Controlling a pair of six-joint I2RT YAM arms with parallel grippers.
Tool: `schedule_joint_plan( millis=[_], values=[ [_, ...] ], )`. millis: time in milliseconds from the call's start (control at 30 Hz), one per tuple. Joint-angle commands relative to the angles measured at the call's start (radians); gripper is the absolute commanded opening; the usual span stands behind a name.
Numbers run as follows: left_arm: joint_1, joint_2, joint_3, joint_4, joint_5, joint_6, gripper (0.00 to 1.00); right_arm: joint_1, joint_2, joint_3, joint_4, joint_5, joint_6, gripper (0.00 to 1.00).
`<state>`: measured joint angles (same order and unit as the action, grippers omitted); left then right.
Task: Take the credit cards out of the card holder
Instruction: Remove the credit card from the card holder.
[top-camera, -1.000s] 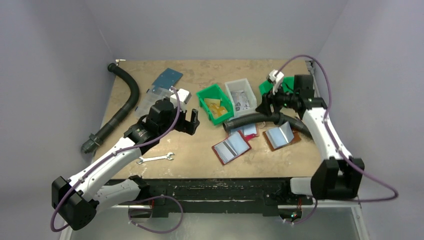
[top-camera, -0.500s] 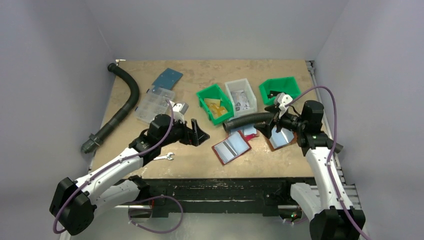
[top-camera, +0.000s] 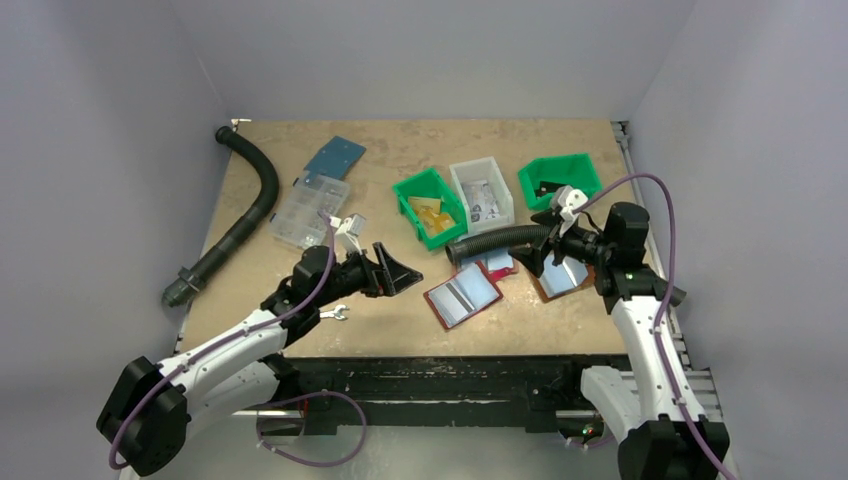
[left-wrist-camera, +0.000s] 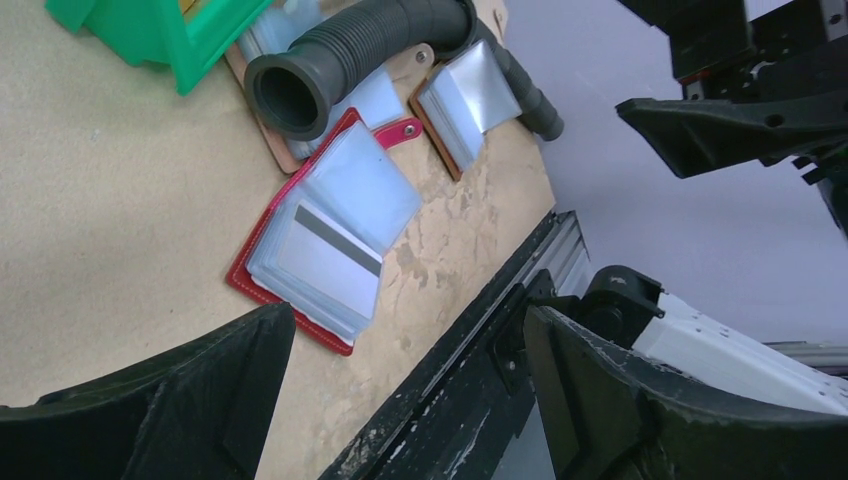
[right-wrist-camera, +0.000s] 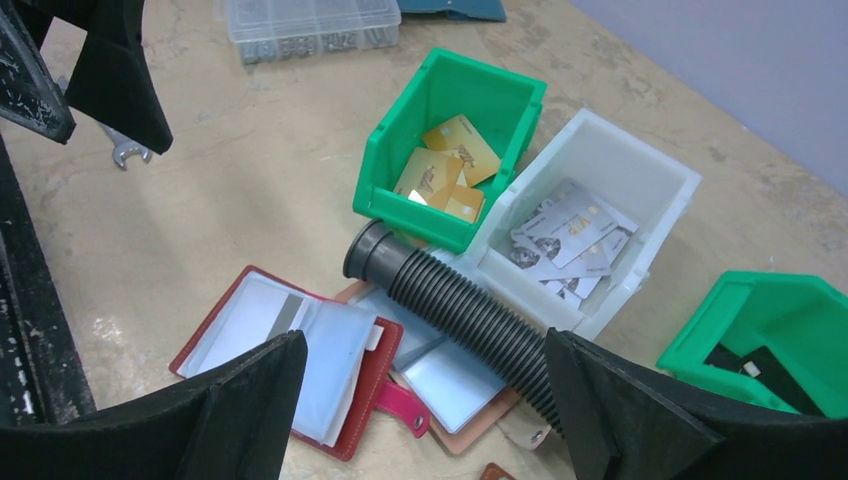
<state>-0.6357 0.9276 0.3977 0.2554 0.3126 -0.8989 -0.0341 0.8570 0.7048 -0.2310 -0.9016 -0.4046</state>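
Right wrist: card holder (right-wrist-camera: 378, 375) holds credit card (right-wrist-camera: 255, 320)

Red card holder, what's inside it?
Inside the card holder are shiny clear pockets. One shows a card with a dark stripe. Any cards tucked underneath are covered.

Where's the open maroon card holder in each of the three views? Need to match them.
Top external: card holder at centre, towards the table's near edge.
Left wrist: card holder left of centre.
Right wrist: card holder at lower left.
Shared landmark: the grey hose's open end, just beyond the holder.
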Motion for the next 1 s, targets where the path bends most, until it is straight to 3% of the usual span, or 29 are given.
schedule_joint_plan(
  millis=[0,133,400,967],
  values=[
    [0.003,0.021,-0.031,0.18,0.023,-0.054,0.92,-0.008,0.014,-0.01,0.013,-0.047,0.034,0.99],
    [0.002,0.047,-0.041,0.224,0.013,-0.038,0.92,-0.009,0.054,-0.002,-0.027,-0.091,-0.014,0.99],
    [0.001,0.056,-0.012,0.164,-0.035,0.072,0.91,-0.009,0.13,0.011,-0.049,-0.065,-0.058,0.99],
    [-0.061,0.112,-0.096,0.343,-0.055,0.027,0.9,-0.01,0.159,0.018,-0.062,-0.051,-0.068,0.99]
  ],
)
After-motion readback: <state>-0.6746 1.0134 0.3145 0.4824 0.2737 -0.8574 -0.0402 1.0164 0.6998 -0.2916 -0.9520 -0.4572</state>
